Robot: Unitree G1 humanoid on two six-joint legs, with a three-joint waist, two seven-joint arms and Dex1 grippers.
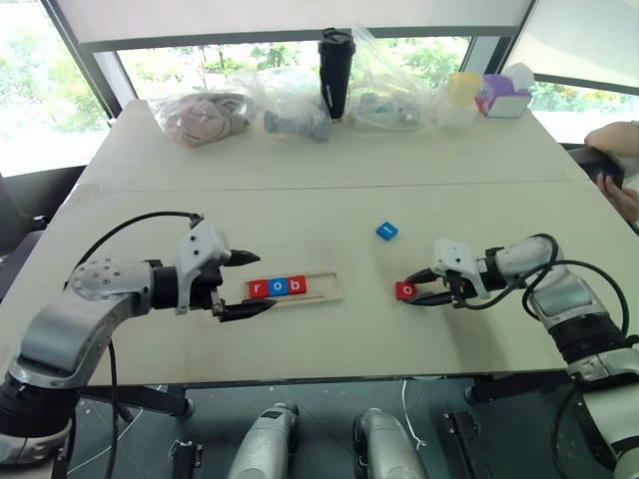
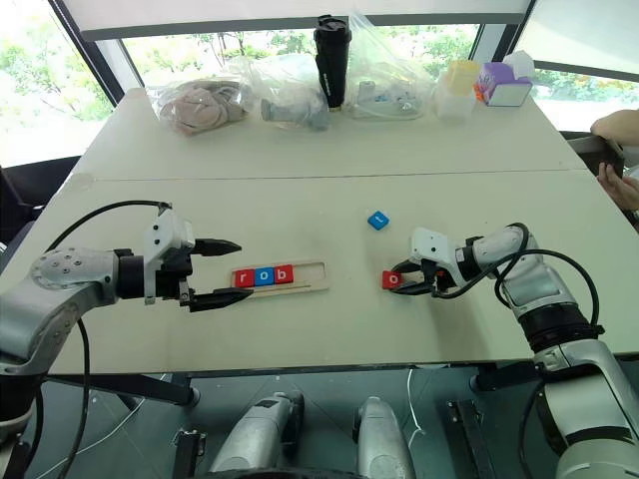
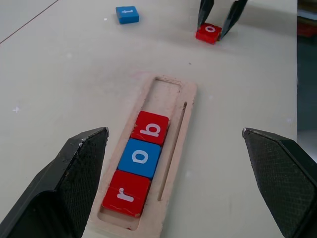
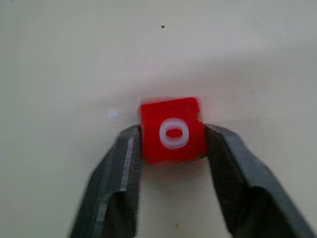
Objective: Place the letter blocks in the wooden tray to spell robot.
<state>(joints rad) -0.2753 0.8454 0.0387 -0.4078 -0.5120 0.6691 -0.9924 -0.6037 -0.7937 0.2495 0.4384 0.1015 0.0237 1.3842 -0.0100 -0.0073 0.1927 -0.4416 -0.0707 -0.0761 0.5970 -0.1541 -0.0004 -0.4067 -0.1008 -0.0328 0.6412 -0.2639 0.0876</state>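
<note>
— What do we record for the table (image 1: 329, 190)?

— We see a pale table with bags, a black cup (image 1: 335, 72) and small boxes along its far edge. A person's hand (image 1: 611, 140) shows at the far right corner.

— And the left gripper (image 1: 245, 283)?

— We find it spread wide, holding nothing. It hangs just beside the left end of the tray (image 1: 329, 289), pointing along it, with one finger on either side of that end. We cannot tell whether the fingers touch the rim.

— The right gripper (image 1: 419, 286)?

— We note it pinching the red o (image 1: 405, 290). In the right wrist view both fingers press against opposite sides of that block, which sits on the table, its letter facing up. The gripper points leftward toward the tray and slants down.

— State of the tray?

— We see it lying flat near the front of the table, between the two grippers. Three blocks fill its left part, touching in a row: red r (image 3: 126, 194), blue o (image 3: 140, 158), red b (image 3: 150, 128). The right part of the slot is bare wood.

— Remaining blocks?

— We record the pinched red o to the right of the tray, apart from it. A blue block (image 1: 386, 231) lies alone farther back on the table, near the red o; we cannot read its letter with certainty.
</note>
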